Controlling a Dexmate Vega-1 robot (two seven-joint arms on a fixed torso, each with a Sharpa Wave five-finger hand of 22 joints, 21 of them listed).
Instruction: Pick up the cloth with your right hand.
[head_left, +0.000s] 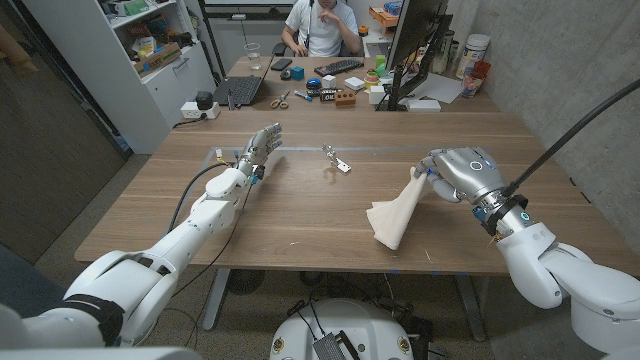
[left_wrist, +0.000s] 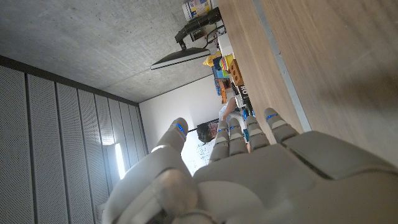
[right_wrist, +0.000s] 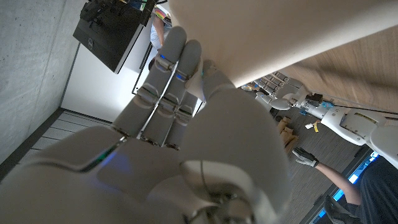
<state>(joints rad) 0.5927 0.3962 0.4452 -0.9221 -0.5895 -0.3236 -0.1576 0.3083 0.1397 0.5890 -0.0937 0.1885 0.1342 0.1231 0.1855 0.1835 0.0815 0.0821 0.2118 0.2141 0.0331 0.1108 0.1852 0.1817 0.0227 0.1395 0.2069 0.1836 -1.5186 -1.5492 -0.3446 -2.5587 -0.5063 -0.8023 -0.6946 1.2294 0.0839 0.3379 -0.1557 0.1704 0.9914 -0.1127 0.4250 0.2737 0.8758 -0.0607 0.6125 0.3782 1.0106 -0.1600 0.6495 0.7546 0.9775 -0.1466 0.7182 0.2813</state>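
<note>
The cloth (head_left: 396, 216) was a pale cream piece of fabric, gathered to a narrow neck at its top and fanning out into loose folds below. Its upper end was pinched in the right hand (head_left: 462, 174), and its lower corner hung down to the worktop (head_left: 300, 215) or just above it; which of the two could not be told. It sat in the right half of the worktop, towards the near edge. In the right wrist view the cloth (right_wrist: 298, 31) stretched across the fingertips (right_wrist: 180, 50) of the hand, which were closed against it.

The left hand (head_left: 260, 148) stood on the left side of the worktop, well apart from the cloth, its fingers straight and spread and nothing held in it. Between the two hands, farther back, lay a small metal object (head_left: 337, 161).

The worktop was wood-grained brown board with a seam running across it. Beyond its far edge stood a second desk (head_left: 270, 75) carrying a keyboard (head_left: 338, 67), scissors (head_left: 281, 99) and small coloured items, with a person (head_left: 322, 27) seated behind it. A dark monitor (head_left: 415, 40) rose at the right, white shelving (head_left: 150, 50) stood at the left, and a grey concrete wall (head_left: 560, 60) closed the right side.
</note>
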